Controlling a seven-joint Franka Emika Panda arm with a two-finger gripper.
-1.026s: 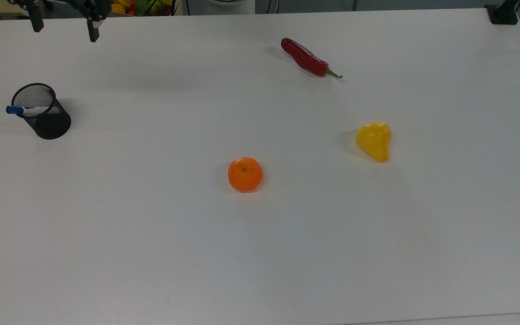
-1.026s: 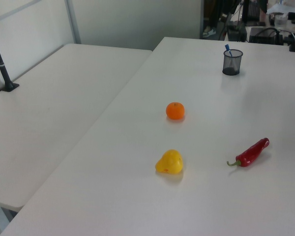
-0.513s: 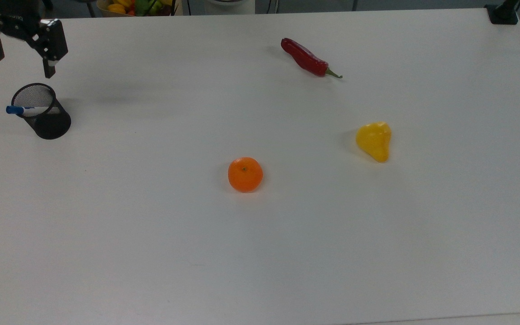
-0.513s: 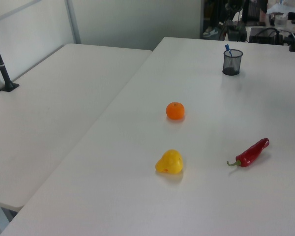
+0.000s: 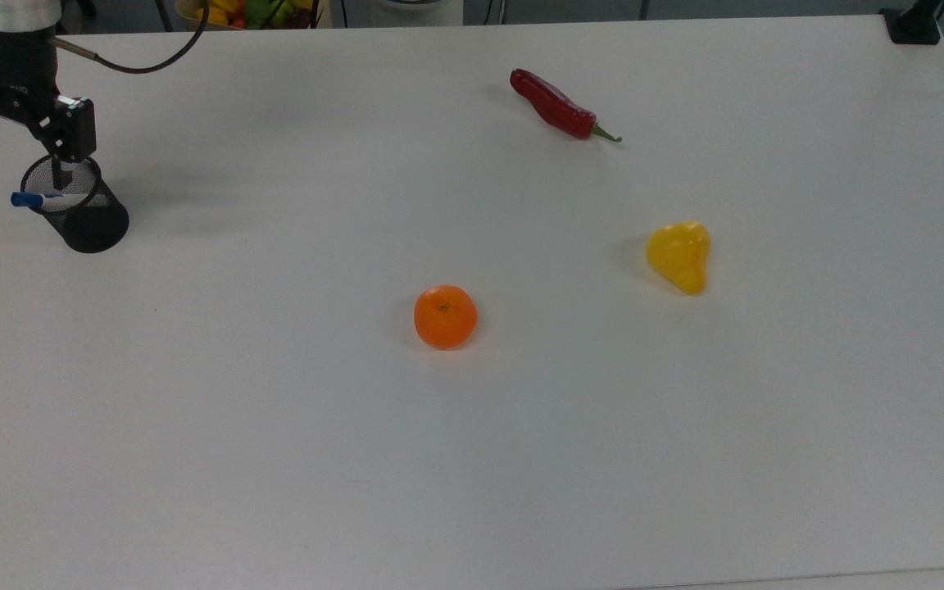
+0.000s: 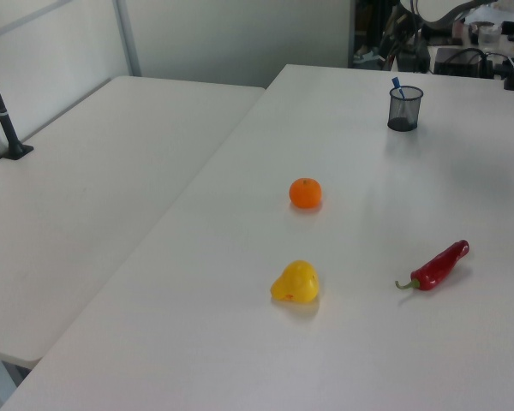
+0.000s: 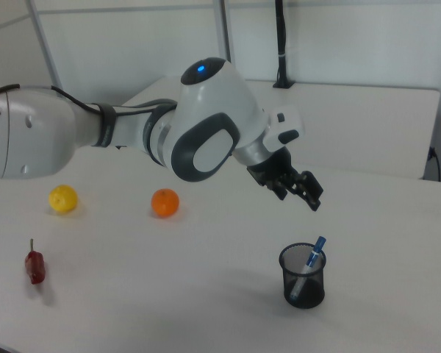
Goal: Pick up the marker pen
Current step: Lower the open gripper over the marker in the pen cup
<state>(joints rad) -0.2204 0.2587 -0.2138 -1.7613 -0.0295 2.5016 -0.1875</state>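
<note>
The marker (image 5: pixel 39 198) stands tilted inside a black mesh cup (image 5: pixel 83 215), blue cap up and protruding over the rim. In the right view the marker (image 7: pixel 309 269) leans toward the right view's upper right, with its lower end at the bottom of the cup (image 7: pixel 303 278). In the left view the blue cap (image 6: pixel 396 84) sticks out above the cup (image 6: pixel 404 109) at the far end of the bench (image 6: pixel 385 257).

The claw (image 5: pixel 23 152) hangs above the cup, apart from the marker. Its fingers are spread, with a clear gap between them. In the top view one finger (image 5: pixel 66 156) overlaps the cup's open mouth and the other lies off the top view's left of the cup. In the right view the claw (image 7: pixel 303 193) is above the cup, offset slightly to the right view's left, not touching rim or marker.

Elsewhere on the bench (image 5: pixel 472 459), well apart from the cup: an orange (image 5: pixel 445 316) near the centre, a yellow fruit (image 5: pixel 679 256) and a red chilli (image 5: pixel 558 106).
</note>
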